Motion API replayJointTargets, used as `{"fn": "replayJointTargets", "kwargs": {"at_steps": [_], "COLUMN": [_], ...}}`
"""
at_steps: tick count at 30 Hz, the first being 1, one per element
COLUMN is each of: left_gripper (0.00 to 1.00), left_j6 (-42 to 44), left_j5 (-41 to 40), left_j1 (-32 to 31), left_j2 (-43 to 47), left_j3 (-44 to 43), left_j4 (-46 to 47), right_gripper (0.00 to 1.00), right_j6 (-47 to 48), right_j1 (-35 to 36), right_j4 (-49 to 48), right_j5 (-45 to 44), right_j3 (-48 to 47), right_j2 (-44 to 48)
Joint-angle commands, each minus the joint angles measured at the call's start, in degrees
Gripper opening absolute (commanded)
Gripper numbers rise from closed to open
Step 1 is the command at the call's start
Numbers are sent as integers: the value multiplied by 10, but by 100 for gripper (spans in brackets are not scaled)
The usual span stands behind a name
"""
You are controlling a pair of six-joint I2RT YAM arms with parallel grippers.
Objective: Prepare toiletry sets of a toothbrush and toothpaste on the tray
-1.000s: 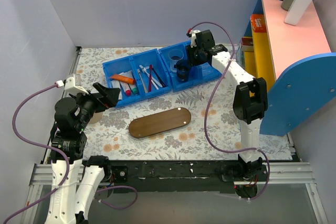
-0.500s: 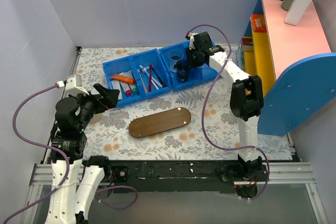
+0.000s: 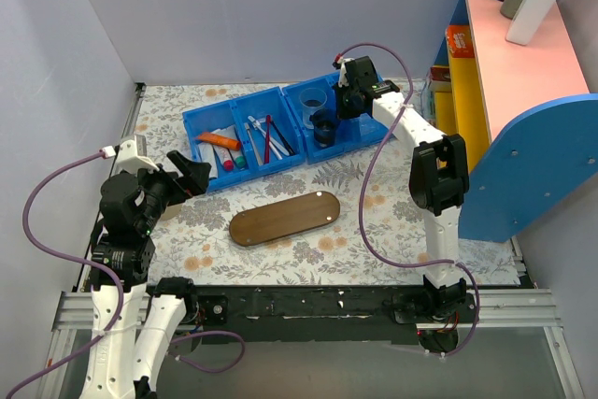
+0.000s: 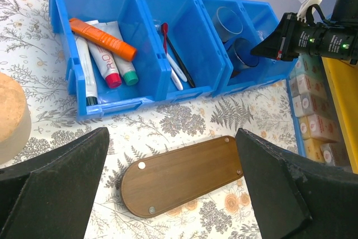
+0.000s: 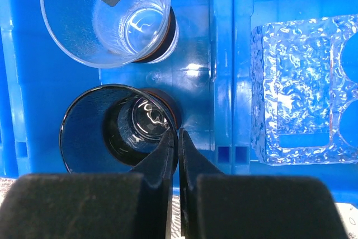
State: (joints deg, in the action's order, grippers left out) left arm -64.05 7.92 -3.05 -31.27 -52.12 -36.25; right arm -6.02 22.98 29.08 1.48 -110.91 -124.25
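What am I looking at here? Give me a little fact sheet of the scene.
tray: bare, on the floral table
toothbrush: in the middle bin
toothpaste: in the left bin, beside an orange tube
left gripper: open, hovering left of the tray
right gripper: shut, at a dark cup rim in the right bin

The table point(image 3: 374, 231), under a flowered cloth, carries a row of three blue bins point(image 3: 257, 98), the right one directly beneath the right gripper point(image 3: 329, 117). The tray point(image 3: 285, 219) lies just ahead of the left gripper point(image 3: 192, 177), and a round tan disc point(image 4: 11, 116) sits to its left.
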Motion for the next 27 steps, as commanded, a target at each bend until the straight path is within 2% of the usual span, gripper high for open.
{"fn": "replayJointTargets", "kwargs": {"at_steps": [1, 10, 16, 20, 24, 27], "left_gripper": [98, 98, 98, 98, 98, 98], "left_j6": [18, 31, 50, 48, 53, 47], "left_j5": [-11, 9, 124, 147, 240, 281], "left_j1": [3, 3, 3, 3, 3, 3], "left_j2": [7, 12, 9, 4, -12, -20], "left_j3": [-18, -21, -22, -23, -25, -26], "left_j4": [-18, -22, -4, 1, 14, 29], "right_gripper": [1, 1, 1, 1, 1, 1], "right_j6": [-23, -42, -40, -38, -38, -38], "right_j1": [0, 0, 0, 0, 1, 0], "right_j4": [3, -19, -18, -26, -53, -73], "right_j5": [-10, 16, 25, 29, 44, 43], "right_j3": [-27, -2, 0, 15, 54, 86], "right_j2": [-9, 32, 61, 87, 128, 163]}}
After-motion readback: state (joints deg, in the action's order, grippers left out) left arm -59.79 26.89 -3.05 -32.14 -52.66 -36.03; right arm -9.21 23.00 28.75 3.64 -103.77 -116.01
